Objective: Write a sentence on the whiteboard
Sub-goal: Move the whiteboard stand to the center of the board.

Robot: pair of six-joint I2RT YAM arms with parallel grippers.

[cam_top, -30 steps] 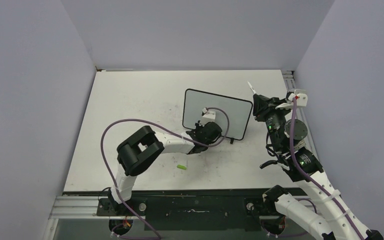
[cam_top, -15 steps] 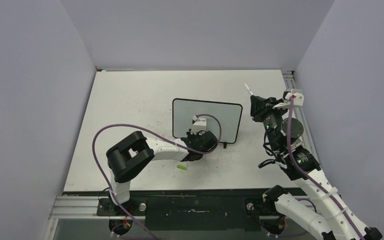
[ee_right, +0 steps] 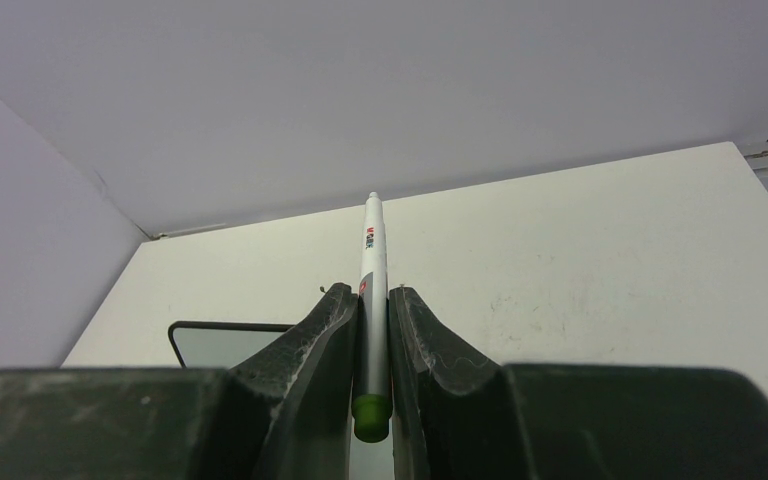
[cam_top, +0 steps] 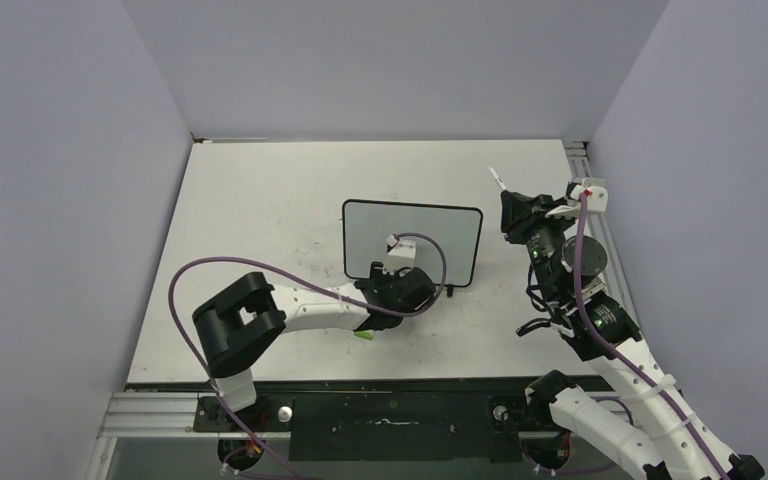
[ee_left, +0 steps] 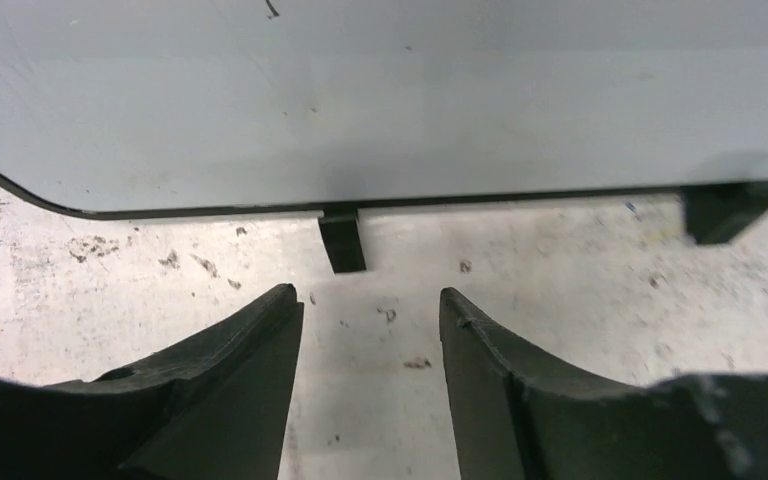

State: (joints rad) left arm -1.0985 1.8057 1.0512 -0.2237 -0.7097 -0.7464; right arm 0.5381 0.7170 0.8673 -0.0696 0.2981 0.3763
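Two grippers I am reporting: left gripper (ee_left: pixel 365 300) hovering spread just before the whiteboard (cam_top: pixel 370 225), right gripper (ee_right: pixel 372 292) pinching a marker (ee_right: pixel 371 240) right of it; I am judging writing unstarted, marker needing bringing to its blank face

White table (cam_top: pixel 260 200), scuffed, with grey smudges and dark specks across the top. The whiteboard (cam_top: pixel 460 230) stands on it right of centre, roughly upright, on two black feet (ee_left: pixel 342 240) that touch the tabletop. A small green cap (cam_top: pixel 364 334) lies flat on the table, nearer the front edge. It sits apart from the board, in front of its left corner.
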